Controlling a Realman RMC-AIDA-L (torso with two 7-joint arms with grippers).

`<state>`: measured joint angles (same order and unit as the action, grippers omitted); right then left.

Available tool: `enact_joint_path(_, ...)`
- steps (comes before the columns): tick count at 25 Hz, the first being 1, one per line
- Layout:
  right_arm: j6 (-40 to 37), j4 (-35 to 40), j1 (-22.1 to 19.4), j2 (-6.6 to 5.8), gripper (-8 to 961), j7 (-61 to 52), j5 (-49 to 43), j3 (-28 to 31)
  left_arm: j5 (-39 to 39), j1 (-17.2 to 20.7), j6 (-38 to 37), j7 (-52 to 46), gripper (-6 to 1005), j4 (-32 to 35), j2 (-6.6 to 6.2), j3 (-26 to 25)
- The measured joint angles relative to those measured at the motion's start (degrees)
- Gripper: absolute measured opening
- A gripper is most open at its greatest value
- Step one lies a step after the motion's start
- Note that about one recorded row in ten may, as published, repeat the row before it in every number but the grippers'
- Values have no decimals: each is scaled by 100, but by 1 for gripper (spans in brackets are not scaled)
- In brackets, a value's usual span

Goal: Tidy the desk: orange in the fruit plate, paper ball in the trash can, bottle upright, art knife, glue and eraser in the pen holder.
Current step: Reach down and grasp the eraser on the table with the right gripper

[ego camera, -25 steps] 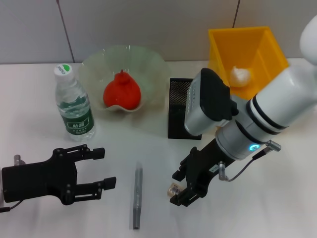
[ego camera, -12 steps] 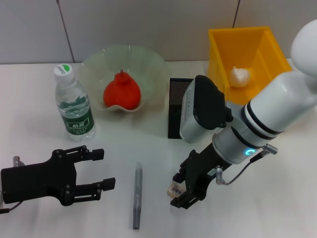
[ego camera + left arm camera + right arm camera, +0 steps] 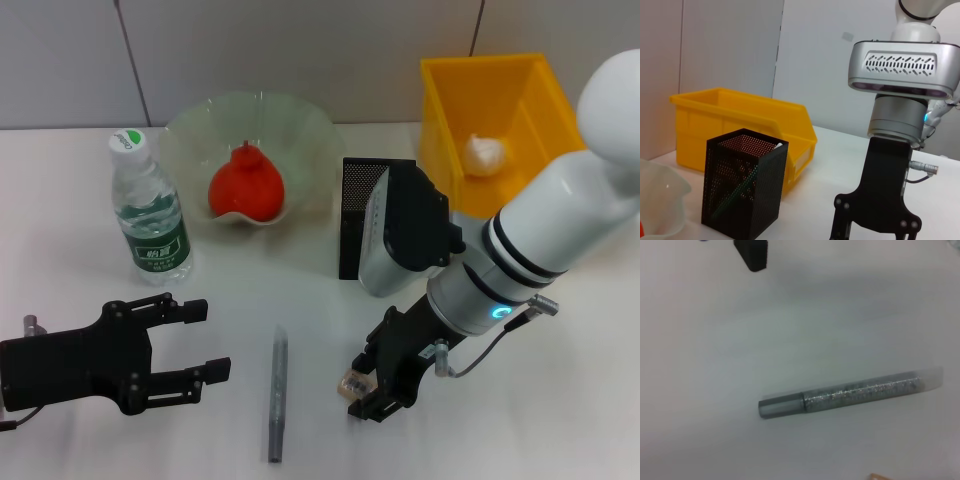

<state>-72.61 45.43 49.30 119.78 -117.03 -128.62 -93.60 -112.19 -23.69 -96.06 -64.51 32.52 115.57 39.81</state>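
Right gripper down on the eraser, left arm idle.

From the head view I see my right gripper at the desk near 6 o'clock, its fingers open around the small tan eraser. The grey glitter glue pen lies flat just at 9 o'clock of that gripper, apart from it. The black mesh pen holder stands at 12 o'clock of the eraser, with the yellow trash can at 2 o'clock holding the paper ball. The orange sits in the fruit plate, the bottle upright beside it. My left gripper rests at 8 o'clock, fingers spread.
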Motion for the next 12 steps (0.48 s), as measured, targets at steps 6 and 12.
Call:
enact_joint_path(6,39,67,-17,0,462,-45,19,-78,7,8,-5,0,754,0,0,0)
enact_joint_path(12,38,86,-18,-3,422,-64,14,-94,11,9,-5,0,753,0,0,-9)
